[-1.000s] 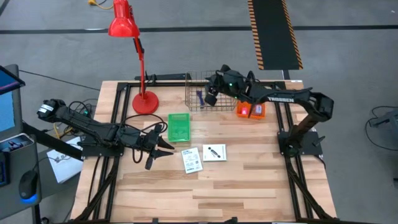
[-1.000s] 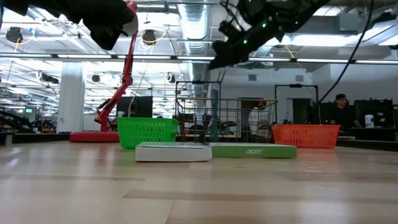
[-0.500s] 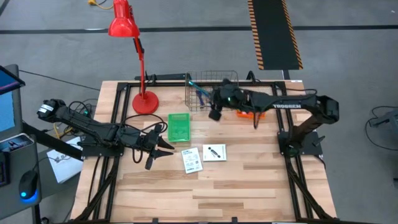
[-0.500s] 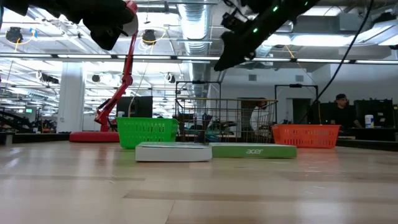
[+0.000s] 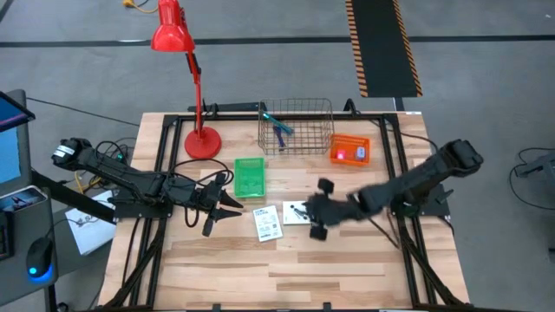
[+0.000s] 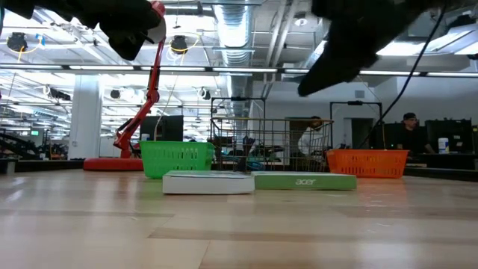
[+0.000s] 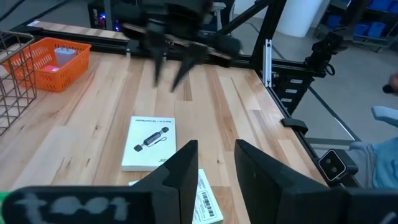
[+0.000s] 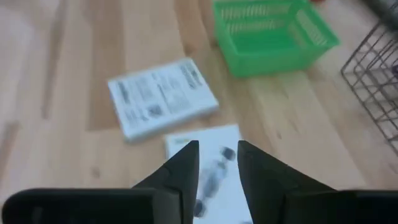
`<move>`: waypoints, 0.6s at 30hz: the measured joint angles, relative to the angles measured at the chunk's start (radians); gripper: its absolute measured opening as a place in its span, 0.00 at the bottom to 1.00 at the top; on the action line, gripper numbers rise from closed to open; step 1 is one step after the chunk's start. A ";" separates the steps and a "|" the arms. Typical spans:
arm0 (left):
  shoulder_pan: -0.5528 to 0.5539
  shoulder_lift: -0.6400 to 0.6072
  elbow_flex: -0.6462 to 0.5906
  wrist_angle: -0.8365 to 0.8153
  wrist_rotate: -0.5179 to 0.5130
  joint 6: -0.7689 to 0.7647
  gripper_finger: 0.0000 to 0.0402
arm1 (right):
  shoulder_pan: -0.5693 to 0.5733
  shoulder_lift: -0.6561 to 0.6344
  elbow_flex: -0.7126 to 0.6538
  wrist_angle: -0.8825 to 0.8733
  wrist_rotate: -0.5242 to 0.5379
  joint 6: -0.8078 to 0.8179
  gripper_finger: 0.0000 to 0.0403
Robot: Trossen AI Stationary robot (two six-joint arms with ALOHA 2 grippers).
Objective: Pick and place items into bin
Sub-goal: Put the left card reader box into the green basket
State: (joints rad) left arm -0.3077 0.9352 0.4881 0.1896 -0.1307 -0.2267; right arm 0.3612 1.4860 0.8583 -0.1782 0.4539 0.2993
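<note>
The right claw (image 5: 305, 219) hangs low over the white box with a picture on its lid (image 5: 298, 212), its two fingers a narrow gap apart and holding nothing, so the step in hand looks like the return to rest after placing the teal stick. In the right wrist view that box (image 8: 214, 169) lies straight ahead under the fingers, with the second white box, the one with printed labels (image 8: 163, 98), just beyond it. The next move would be drawing the claw back to the right, clear of the box; it lies flat on the wood, with the labelled box (image 5: 268, 223) just beside it. The wire basket (image 5: 297, 126) at the far side of the surface already holds a pen (image 5: 280, 136) and a teal stick (image 5: 275, 121). The left claw (image 5: 227, 205) waits near the green basket (image 5: 250, 176), partly open and empty. The wooden surface (image 5: 329, 269) also carries an orange basket (image 5: 349, 150) with small things inside and the base of a red lamp (image 5: 201, 141). The low view shows an open hall with bright ceiling lights, and people (image 6: 408, 131) are working at benches behind the surface.
</note>
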 joint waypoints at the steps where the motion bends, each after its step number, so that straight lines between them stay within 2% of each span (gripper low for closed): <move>1: 0.000 0.000 0.000 0.000 0.000 0.003 0.23 | 0.040 0.000 -0.021 0.044 0.052 0.027 0.25; 6: 0.000 0.000 0.000 0.000 0.000 0.003 0.23 | 0.183 0.000 -0.063 0.104 0.266 0.119 0.24; 10: 0.000 0.000 0.000 0.000 -0.006 0.047 0.23 | 0.253 0.000 -0.079 0.103 0.341 0.152 0.24; 13: 0.000 0.000 0.000 0.023 -0.055 0.060 0.23 | 0.293 0.000 -0.095 0.098 0.411 0.183 0.24; 18: -0.002 0.026 0.000 0.046 -0.091 -0.109 0.23 | 0.349 0.000 -0.100 -0.020 0.539 0.269 0.24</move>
State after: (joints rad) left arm -0.3100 0.9617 0.4877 0.2356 -0.2216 -0.3354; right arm 0.7102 1.4860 0.7582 -0.1981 0.9930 0.5679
